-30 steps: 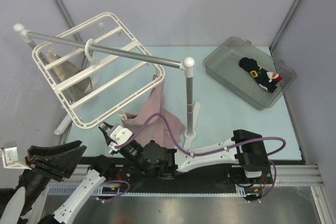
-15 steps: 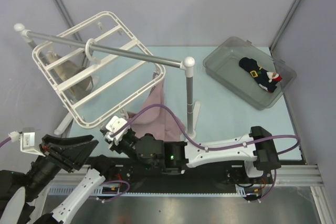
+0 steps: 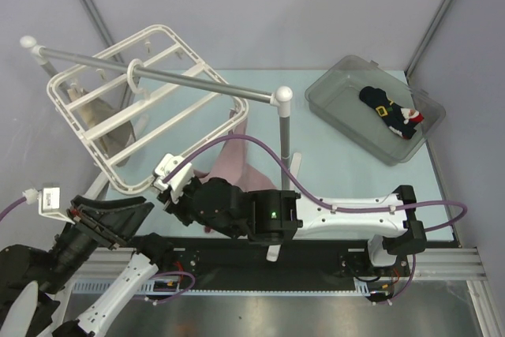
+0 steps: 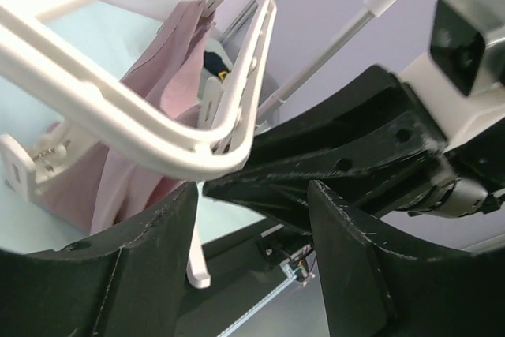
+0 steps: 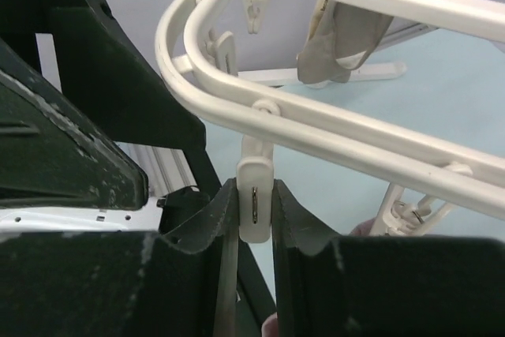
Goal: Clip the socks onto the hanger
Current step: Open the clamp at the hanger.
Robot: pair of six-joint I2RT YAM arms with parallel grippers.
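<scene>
The socks (image 3: 390,110), dark with a yellow band and red-and-white patches, lie in the grey bin at the back right, far from both grippers. The white hanger (image 3: 79,136) hangs tilted from the silver rail at the left. My right arm reaches across to the hanger's near edge, and my right gripper (image 3: 167,181) is there. In the right wrist view, that gripper (image 5: 255,195) is shut on a small white clip (image 5: 255,212) that dangles from the hanger (image 5: 331,136). My left gripper (image 4: 252,191) stands open and holds nothing, just below the hanger's corner (image 4: 158,151) and low at the left (image 3: 126,217).
A pink cloth (image 3: 230,159) hangs from the hanger's right side, and a beige cloth (image 3: 101,122) from its far left. The silver rail stand (image 3: 282,140) rises mid-table. The grey bin (image 3: 341,84) sits at the back right. Purple cables loop over my right arm.
My right gripper stayed at the hanger's near edge. My left gripper shifted right and opened wider. The hanger tilted slightly.
</scene>
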